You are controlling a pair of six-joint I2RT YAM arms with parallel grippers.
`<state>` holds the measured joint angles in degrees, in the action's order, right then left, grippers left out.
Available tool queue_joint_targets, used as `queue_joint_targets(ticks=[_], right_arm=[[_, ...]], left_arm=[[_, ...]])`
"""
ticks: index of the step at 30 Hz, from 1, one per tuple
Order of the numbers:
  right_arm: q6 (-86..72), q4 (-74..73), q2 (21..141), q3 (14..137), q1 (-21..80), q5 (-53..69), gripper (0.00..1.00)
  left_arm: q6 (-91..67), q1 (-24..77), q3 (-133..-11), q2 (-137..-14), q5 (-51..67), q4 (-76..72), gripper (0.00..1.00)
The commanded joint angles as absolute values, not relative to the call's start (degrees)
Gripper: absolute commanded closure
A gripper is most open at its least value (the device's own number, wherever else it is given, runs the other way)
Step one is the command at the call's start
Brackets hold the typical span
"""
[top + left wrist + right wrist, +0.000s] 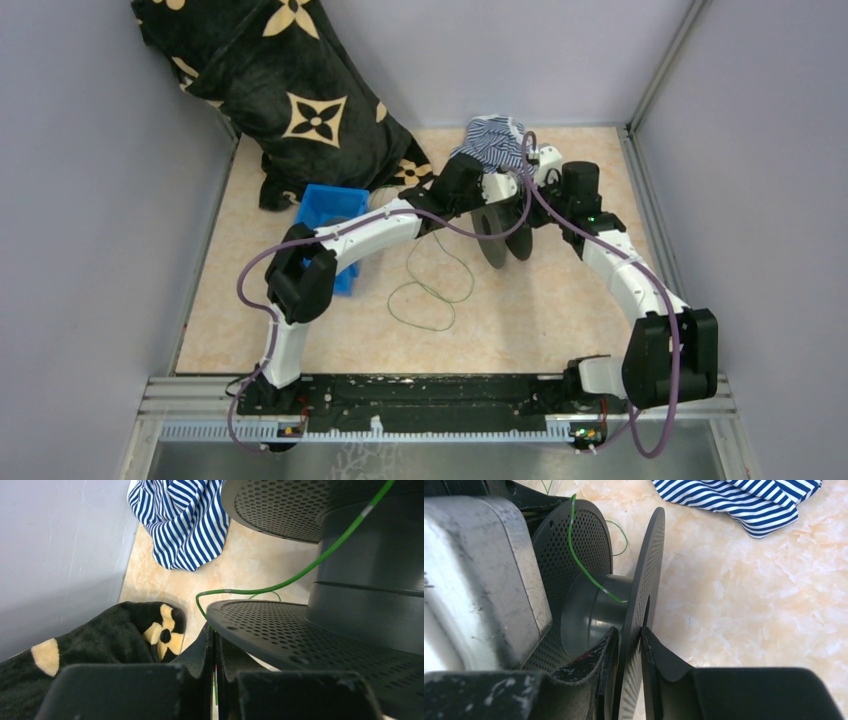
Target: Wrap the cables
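R pincer [629, 632] clamped on spool [651, 565] flange; L pincer [212, 632] nipped shut on cables [260, 589], just beside spool rim.

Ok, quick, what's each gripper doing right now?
Left gripper: closed on the green cable.
Right gripper: closed on the spool flange.

Cable [250, 590]: thin green wire, slack. It emerged from between the closed jaws of the left gripper [214, 675], bent, then climbed over the spool [370, 595] hub. One strand crossed the hub just beyond the right gripper [629, 675] jaws. Loose loops lay to the left of the spool.
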<state>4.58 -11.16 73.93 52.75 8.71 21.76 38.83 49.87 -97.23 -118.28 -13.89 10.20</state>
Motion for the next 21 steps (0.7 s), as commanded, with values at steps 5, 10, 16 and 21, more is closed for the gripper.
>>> queue_joint_targets(ticks=[5,10,16,21], right_arm=[[9.56,-8.43,73.63,56.84,8.7,24.01,0.79],[11.34,-8.33,73.7,56.8,8.7,24.57,0.8],[12.95,-8.26,73.92,56.87,8.54,25.55,0.8],[13.15,-8.34,74.25,57.28,8.09,26.33,0.79]], left_arm=[[37.46,49.46,-100.43,-116.88,-8.47,12.6,0.99],[38.71,48.94,-100.02,-116.59,-7.7,12.79,1.0],[39.89,47.81,-97.68,-115.01,-5.93,12.03,1.0],[40.13,46.58,-96.24,-113.78,-4.54,11.56,1.0]])
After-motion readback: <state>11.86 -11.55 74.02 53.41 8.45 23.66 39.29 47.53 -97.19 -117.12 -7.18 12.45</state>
